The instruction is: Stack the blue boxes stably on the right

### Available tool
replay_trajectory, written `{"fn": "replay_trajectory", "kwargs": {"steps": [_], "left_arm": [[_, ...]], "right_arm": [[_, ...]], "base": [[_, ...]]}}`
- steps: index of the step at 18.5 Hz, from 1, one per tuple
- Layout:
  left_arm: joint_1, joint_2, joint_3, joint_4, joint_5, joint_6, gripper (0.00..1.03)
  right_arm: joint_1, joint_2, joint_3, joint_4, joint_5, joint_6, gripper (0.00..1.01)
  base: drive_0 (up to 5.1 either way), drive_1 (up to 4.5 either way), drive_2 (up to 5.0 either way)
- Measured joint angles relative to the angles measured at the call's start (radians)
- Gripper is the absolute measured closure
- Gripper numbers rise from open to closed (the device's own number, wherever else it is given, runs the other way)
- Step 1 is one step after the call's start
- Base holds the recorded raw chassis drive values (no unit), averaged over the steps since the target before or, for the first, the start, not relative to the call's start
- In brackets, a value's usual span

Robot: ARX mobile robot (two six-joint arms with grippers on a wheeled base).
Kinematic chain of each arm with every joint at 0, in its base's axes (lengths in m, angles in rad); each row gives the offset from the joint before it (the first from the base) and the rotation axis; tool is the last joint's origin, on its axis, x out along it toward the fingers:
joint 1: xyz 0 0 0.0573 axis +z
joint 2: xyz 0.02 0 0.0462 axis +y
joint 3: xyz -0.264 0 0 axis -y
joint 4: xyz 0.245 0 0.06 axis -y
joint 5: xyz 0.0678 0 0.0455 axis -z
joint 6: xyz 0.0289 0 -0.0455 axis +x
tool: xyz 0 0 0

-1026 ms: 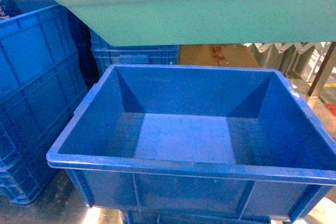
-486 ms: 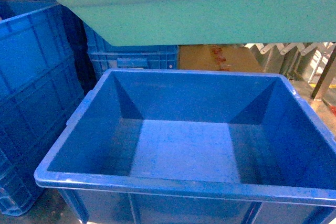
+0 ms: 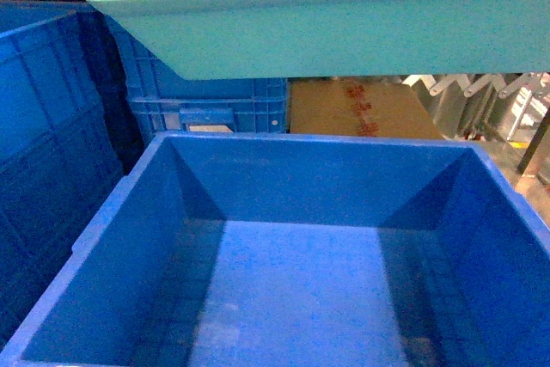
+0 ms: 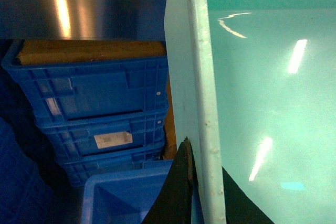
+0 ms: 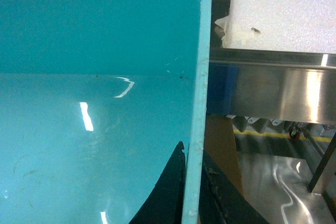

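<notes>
Plainly, the turquoise tub (image 3: pixel 344 23) hangs in the air, carried by its two end rims above the open royal-blue tub (image 3: pixel 301 247) that fills the lower head view. The left gripper (image 4: pixel 202 182) has its jaws clamped on the tub's left rim, one finger inside and one outside; the right gripper (image 5: pixel 191 192) grips the right rim the same way.

The risk, as I judge it, lies in that thin hold. Each grip bites only a narrow strip of rolled rim, so if one arm leads the other the tub could tilt or twist out of a clamp. Lowered off-centre, its sloped wall could catch the blue tub's edge and sit crooked instead of nesting, leaving an unstable stack. The ribbed crates (image 4: pixel 100 108) stacked behind and to the left stand close, so a swing that way could strike them.

One pale label (image 4: pixel 113 139) shows on a crate front, too blurred to read. No other writing is legible.
</notes>
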Motion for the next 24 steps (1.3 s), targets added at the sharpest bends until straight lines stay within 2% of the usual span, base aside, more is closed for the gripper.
{"fn": "replay_trajectory", "kwargs": {"steps": [8, 10, 11, 17, 21, 24], "left_arm": [[0.001, 0.0, 0.0, -0.011, 0.002, -0.002, 1.01], [0.004, 0.0, 0.0, -0.051, 0.009, -0.013, 1.01], [0.003, 0.0, 0.0, -0.107, 0.02, -0.025, 1.01], [-0.004, 0.059, -0.037, -0.228, 0.031, -0.034, 1.01], [0.02, 0.198, -0.008, -0.34, 0.08, -0.025, 1.01], [0.044, 0.315, 0.077, -0.394, 0.092, 0.012, 1.01]], "right_arm": [[0.0, 0.0, 0.0, -0.002, -0.001, 0.0, 0.94], [0.0, -0.003, -0.011, -0.034, -0.008, 0.0, 0.94], [0.0, -0.01, -0.029, -0.074, -0.011, 0.0, 0.94], [0.006, 0.011, -0.124, -0.151, -0.029, -0.001, 0.94], [0.006, 0.161, -0.13, -0.186, -0.037, 0.007, 0.94], [0.029, 0.255, -0.08, -0.195, -0.018, 0.007, 0.94]], "base": [[0.5, 0.45, 0.5], [0.5, 0.45, 0.5], [0.5, 0.45, 0.5], [0.5, 0.45, 0.5], [0.3, 0.34, 0.3], [0.0, 0.0, 0.0]]}}
